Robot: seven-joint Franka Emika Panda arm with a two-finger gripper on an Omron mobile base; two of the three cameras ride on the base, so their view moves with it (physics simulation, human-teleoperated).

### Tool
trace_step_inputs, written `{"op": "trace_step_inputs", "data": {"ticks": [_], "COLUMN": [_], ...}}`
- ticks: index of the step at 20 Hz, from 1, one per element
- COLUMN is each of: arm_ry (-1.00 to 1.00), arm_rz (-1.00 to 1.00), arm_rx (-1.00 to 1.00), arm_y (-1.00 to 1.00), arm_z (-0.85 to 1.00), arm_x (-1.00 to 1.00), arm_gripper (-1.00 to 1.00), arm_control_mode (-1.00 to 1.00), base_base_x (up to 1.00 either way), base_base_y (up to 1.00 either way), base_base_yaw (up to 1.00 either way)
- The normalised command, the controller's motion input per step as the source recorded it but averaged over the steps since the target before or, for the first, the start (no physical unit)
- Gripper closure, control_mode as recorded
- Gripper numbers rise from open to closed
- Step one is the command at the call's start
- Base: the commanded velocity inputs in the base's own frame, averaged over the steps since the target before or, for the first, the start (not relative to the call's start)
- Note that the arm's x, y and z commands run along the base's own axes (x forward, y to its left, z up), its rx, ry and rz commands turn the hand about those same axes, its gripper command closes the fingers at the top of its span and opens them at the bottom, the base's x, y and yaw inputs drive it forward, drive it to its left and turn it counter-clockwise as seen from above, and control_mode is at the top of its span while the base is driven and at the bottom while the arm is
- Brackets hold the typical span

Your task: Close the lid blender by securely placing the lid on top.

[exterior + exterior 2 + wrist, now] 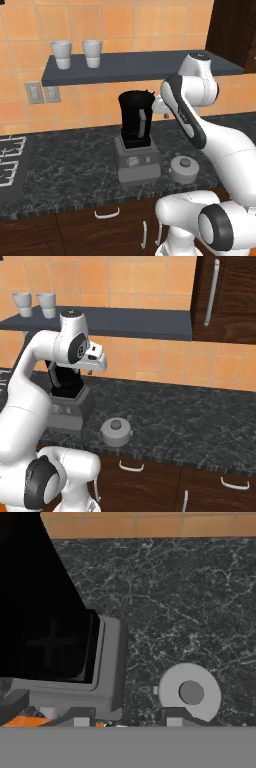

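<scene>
Orange wall tiles back a dark speckled stone worktop (75, 165), and on it the blender (136, 142) stands upright, its long axis vertical: a tall black tapered jar on a boxy grey base whose dial and buttons face the front edge of the worktop. A grey handle strip runs down the side of the jar that faces the same way. The jar's mouth is uncovered, and from the hand view one looks down into its dark inside (45, 637); whether anything lies in it cannot be told. The lid (184, 168), a round light-grey disc, lies flat on the worktop just beside the blender's base, on the side away from the stove grate (11, 160), with its small knob pointing straight up; in the right base view it sits just right of the base (116, 432), near the front edge. From above it shows as a pale ring around a darker centre (190, 691). The white arm reaches up beside the blender, with its hand above the lid's side of the jar. Whether the claw is open or closed cannot be told. On a dark wall shelf (130, 67) above the blender two white cups (77, 54) stand side by side, upright.
</scene>
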Motion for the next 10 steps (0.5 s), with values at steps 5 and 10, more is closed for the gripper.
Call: {"op": "trace_step_inputs", "data": {"ticks": [5, 10], "arm_ry": [-0.10, -0.03], "arm_rz": [-0.10, -0.20], "arm_rx": [0.09, 0.06], "arm_y": [-0.50, -0.63], "arm_z": [-0.23, -0.57], "arm_x": [-0.38, -0.43], "arm_gripper": [-1.00, -1.00], "arm_control_mode": [-1.00, -1.00], "base_base_x": [0.00, 0.00], "base_base_y": [0.00, 0.00], "base_base_yaw": [0.00, 0.00]}}
